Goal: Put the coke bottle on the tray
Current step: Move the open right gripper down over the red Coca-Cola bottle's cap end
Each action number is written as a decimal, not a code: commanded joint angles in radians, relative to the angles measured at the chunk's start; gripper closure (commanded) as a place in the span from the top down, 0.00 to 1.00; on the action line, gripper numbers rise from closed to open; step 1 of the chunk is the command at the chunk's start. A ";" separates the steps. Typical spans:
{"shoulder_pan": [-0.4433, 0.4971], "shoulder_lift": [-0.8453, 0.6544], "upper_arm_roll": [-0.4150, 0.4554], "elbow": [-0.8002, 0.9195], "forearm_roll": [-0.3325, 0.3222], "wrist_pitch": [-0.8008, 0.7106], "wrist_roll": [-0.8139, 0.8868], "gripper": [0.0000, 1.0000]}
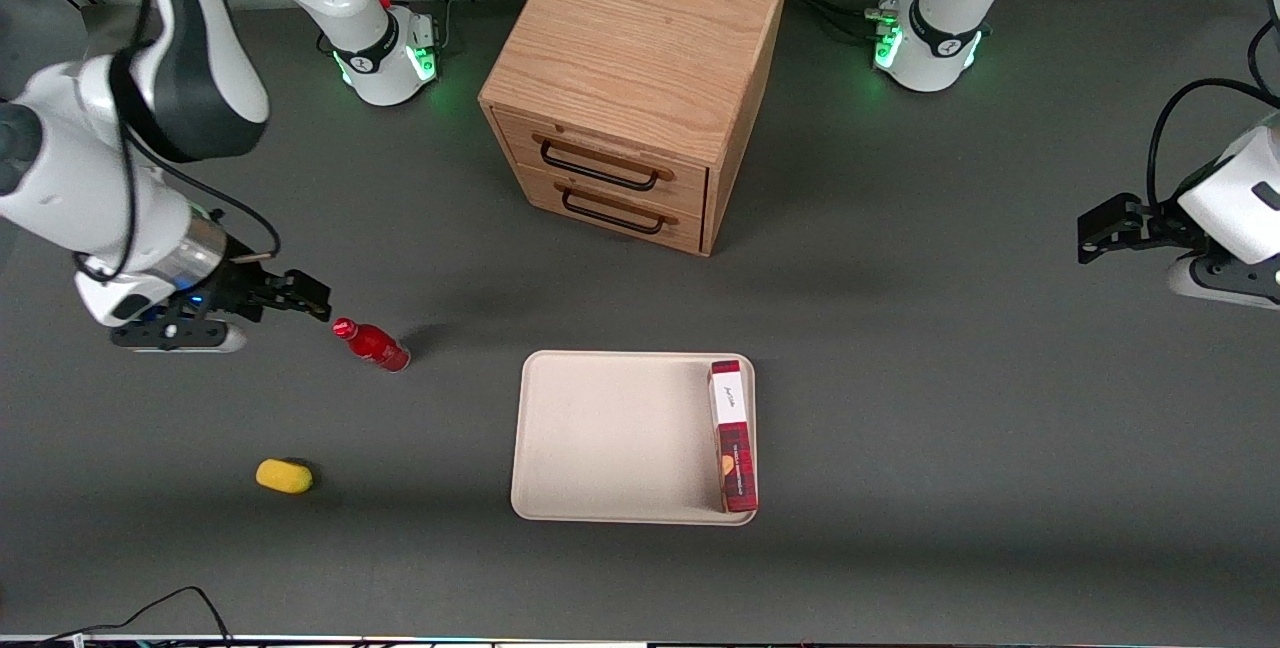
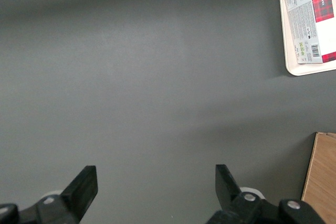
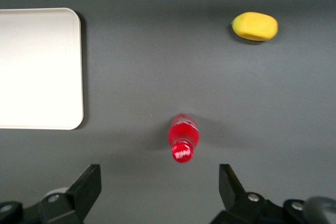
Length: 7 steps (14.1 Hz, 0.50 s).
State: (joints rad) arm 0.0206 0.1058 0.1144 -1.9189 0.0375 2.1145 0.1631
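1. Your end effector (image 1: 300,300) sits at the left-middle of the front view, high over the tabletop (image 1: 950,448), with its two fingers spread wide and nothing between them; the right wrist view shows both fingertips (image 3: 90,179) apart with bare surface in the gap.

2. The coke bottle (image 1: 372,344) stands just beside the end effector, a little lower and to the right of it in the front view, apart from the fingers and untouched. It seems to be upright, since the wrist camera looks at its cap (image 3: 182,153).

3. The tray (image 1: 600,438) is at the lower centre of the front view, well apart from the bottle. A red plaid box (image 1: 733,433) lies along the tray's right edge in that view; the rest of the tray is bare.

4. A small yellow object (image 1: 284,476) lies at the lower left of the front view, nearer the camera than the bottle and apart from it. A wooden cabinet (image 1: 640,78) stands at the upper centre.

5. Risks, as I judge them:
   - The bottle looks glossy and narrow, so closing off-centre could tip it or squirt it away.
   - Coming in too low, a fingertip may knock the cap first.
   - Setting it down fast could topple it on the tray; keep it off the rim and the box.
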 commanded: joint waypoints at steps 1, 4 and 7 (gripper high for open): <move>-0.002 -0.023 0.004 -0.138 -0.014 0.160 0.019 0.99; -0.002 0.006 0.004 -0.202 -0.062 0.275 0.018 0.99; -0.011 0.034 0.004 -0.221 -0.076 0.327 0.013 0.98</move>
State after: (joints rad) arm 0.0191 0.1317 0.1153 -2.1262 -0.0101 2.4054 0.1631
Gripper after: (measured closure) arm 0.018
